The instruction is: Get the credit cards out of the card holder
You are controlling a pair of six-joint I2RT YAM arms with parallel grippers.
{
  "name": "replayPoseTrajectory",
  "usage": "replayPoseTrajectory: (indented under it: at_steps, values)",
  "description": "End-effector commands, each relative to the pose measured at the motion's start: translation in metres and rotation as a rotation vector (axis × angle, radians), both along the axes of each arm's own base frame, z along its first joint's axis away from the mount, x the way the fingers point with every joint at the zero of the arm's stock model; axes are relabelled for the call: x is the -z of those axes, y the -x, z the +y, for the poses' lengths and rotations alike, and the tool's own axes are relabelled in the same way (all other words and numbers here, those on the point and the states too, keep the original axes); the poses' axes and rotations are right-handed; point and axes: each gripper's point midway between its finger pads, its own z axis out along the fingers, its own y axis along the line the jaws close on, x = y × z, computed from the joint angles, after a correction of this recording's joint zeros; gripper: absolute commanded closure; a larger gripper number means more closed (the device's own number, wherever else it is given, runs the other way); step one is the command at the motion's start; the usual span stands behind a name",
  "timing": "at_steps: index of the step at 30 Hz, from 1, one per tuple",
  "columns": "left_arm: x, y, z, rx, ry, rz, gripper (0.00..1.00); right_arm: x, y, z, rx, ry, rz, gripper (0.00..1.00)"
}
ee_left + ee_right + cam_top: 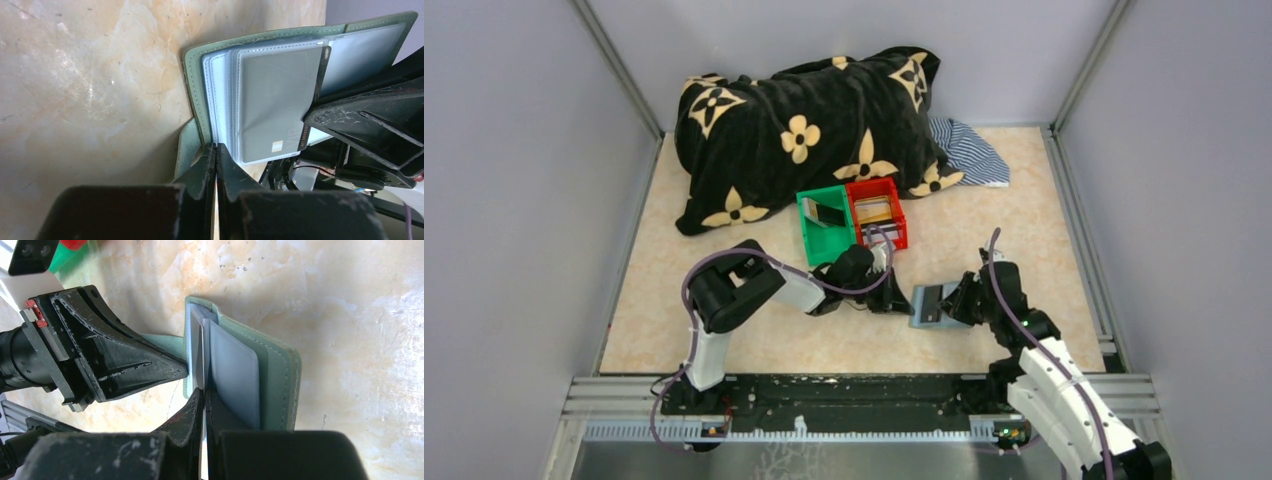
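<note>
The green bin (pixel 812 240) and red bin (pixel 900 222) already hold a dark card (pixel 829 212) and a tan card (pixel 875 210). The card holder (pixel 930 305) lies open between both arms, the left gripper (pixel 216 150) pinched shut on its edge; the right gripper (pixel 204 392) clamps a grey card (pixel 277 100) not yet pulled out.

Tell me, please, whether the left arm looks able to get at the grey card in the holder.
Probably not yet: the left fingers are shut on the card holder's edge, and the right fingers seem to pinch the card's exposed edge.
</note>
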Motion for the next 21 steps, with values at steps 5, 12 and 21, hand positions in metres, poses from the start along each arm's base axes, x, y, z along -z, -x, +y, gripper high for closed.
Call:
replayPoseTrajectory:
  at_steps: [5,12,21]
  values:
    - [0.062,-0.004,0.047,-0.129,-0.132,0.193,0.98,-0.019,-0.016,0.006,0.014,-0.035,-0.052,1.0]
    - [0.065,-0.011,0.07,-0.202,-0.117,0.214,0.99,-0.017,-0.021,-0.005,0.086,-0.011,-0.05,1.0]
    - [0.058,-0.017,0.075,-0.217,-0.123,0.174,1.0,-0.005,-0.019,-0.001,0.059,-0.021,-0.016,1.0]
